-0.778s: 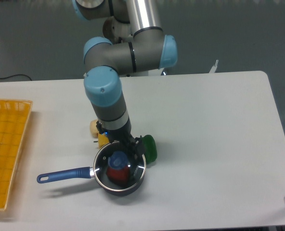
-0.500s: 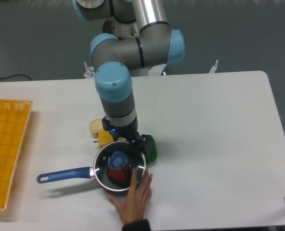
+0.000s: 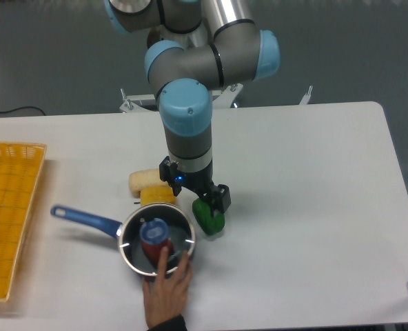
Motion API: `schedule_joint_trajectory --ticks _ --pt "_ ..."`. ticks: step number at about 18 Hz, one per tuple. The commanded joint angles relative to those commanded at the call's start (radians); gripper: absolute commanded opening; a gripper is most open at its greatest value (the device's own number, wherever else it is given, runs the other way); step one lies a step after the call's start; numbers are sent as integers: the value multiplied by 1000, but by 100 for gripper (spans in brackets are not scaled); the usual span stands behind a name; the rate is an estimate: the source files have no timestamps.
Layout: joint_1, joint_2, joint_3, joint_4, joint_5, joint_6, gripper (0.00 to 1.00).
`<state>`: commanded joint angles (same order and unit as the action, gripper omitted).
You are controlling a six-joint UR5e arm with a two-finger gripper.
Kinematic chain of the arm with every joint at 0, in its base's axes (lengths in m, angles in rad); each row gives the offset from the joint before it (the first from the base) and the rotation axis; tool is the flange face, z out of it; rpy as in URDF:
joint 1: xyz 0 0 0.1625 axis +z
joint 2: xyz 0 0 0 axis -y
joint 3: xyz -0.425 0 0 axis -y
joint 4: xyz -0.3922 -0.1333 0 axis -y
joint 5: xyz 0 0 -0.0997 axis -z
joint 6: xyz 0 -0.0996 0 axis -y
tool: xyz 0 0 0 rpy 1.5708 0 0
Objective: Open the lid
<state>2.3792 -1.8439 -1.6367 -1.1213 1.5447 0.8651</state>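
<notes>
The lid (image 3: pixel 156 236) sits flat on the dark saucepan (image 3: pixel 129 249), which serves as the landmark here: blue handle (image 3: pixel 83 219) running out to its upper left, a red object visible through the glass. A person's hand (image 3: pixel 167 288) reaches in from the near edge of the table (image 3: pixel 314 207), fingers resting on the pan's near rim and partly on the glass.

The gripper (image 3: pixel 202 200) hangs just up and to the right of the saucepan, over a green object (image 3: pixel 209 216), off the lid. Its jaws are wide apart; both fingers are in view and nothing seems to be held.

On handling, by my read: glass with a thin metal rim means stiff, smooth, breakable and fairly weighty for its size. The rim offers little to pinch and looks slippery. The blue knob (image 3: pixel 154 228) at the centre is the place to grasp, from straight above, so the disc lifts level. A yellow object (image 3: pixel 157 196) and a pale roll (image 3: pixel 144 181) lie just behind the pan; a yellow basket (image 3: pixel 7 207) lies well to its left.
</notes>
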Motion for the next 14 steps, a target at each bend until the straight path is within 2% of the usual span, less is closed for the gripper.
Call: schedule_joint_trajectory --ticks 6,9,12,14 --pt "34 26 -2 -8 -23 20 100" --pt "46 43 -3 -14 -17 101 100" --pt "87 71 -3 -80 -21 263 100" --pt "97 75 -3 -107 -20 316 100"
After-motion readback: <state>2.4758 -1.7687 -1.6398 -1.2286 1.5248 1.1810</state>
